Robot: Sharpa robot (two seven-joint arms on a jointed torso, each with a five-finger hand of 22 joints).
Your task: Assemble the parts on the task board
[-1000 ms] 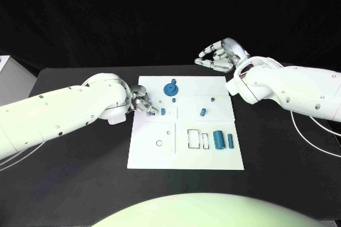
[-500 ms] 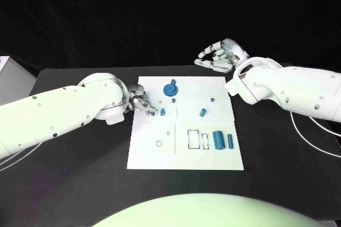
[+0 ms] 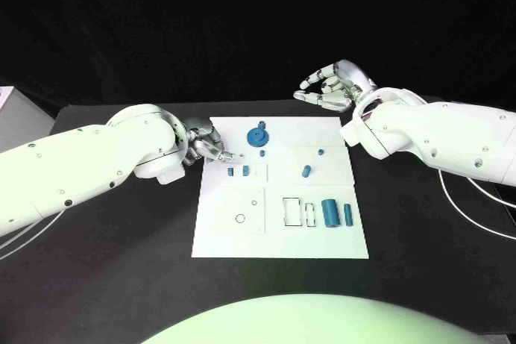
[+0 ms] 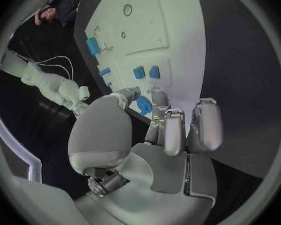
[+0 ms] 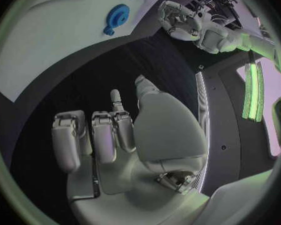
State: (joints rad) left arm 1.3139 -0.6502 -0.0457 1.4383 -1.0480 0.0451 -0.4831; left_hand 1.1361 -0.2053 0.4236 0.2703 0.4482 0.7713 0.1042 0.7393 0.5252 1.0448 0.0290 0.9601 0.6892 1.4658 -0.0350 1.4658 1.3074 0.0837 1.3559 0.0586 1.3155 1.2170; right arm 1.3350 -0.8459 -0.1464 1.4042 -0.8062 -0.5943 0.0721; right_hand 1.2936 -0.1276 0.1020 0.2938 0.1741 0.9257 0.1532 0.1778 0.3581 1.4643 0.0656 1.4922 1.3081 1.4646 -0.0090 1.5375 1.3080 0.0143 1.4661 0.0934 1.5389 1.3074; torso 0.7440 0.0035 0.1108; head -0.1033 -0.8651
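Left robot hand (image 3: 204, 145) empty, fingers loosely curled, at task board (image 3: 279, 239) left edge — moving away from small blue parts (image 3: 238, 170); right robot hand (image 3: 331, 86) empty, half-curled — next: a pinch.

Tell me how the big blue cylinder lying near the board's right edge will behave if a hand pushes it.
The big blue cylinder lies on its side on the flat task board, so it will likely roll if pushed sideways. It looks smooth and rigid, probably somewhat slippery. The thinner blue piece beside it might get knocked.

Black table (image 3: 118, 239), white task board (image 3: 279, 239) apparently flat atop.
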